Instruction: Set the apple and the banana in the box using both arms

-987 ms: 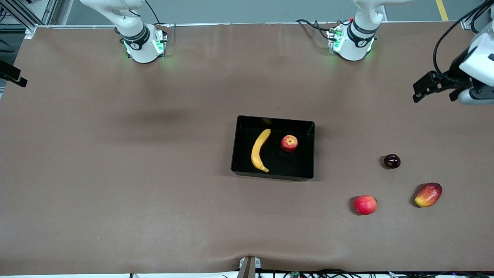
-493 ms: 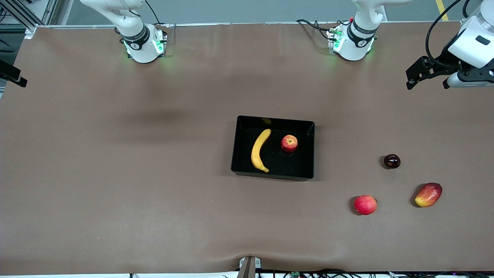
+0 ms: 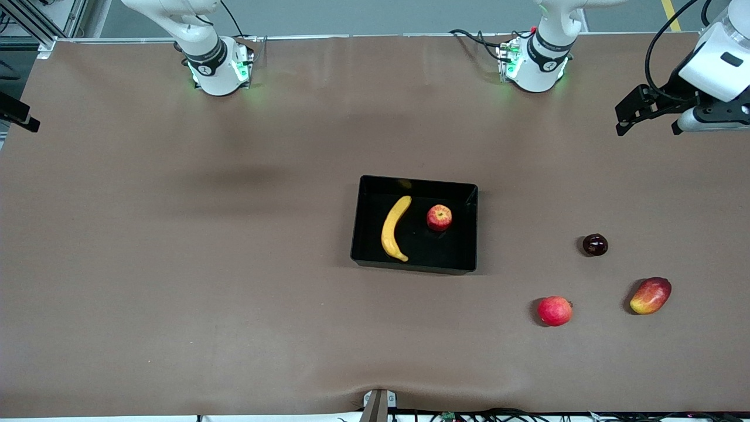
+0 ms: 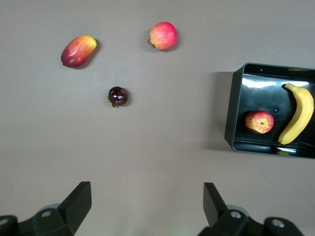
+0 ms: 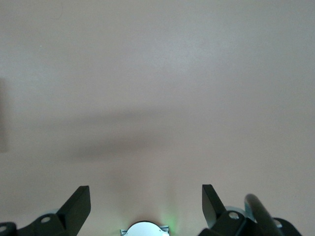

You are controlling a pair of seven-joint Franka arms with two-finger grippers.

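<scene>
The black box sits mid-table. In it lie the yellow banana and, beside it toward the left arm's end, the small red apple. The left wrist view shows the box with the apple and banana inside. My left gripper hangs high and open over bare table near the left arm's end, with nothing between its fingers; in the front view it shows near the edge. My right gripper is open and empty over bare table close to its own base.
Three loose fruits lie toward the left arm's end: a pinkish-red round fruit and a red-yellow mango, both nearer the front camera than the box, and a small dark fruit level with the box's near part. The arm bases stand along the table's robot edge.
The left gripper has drawn up and back toward the robots' edge of the table, most of it in the first half second. The fruits and box have not moved.
</scene>
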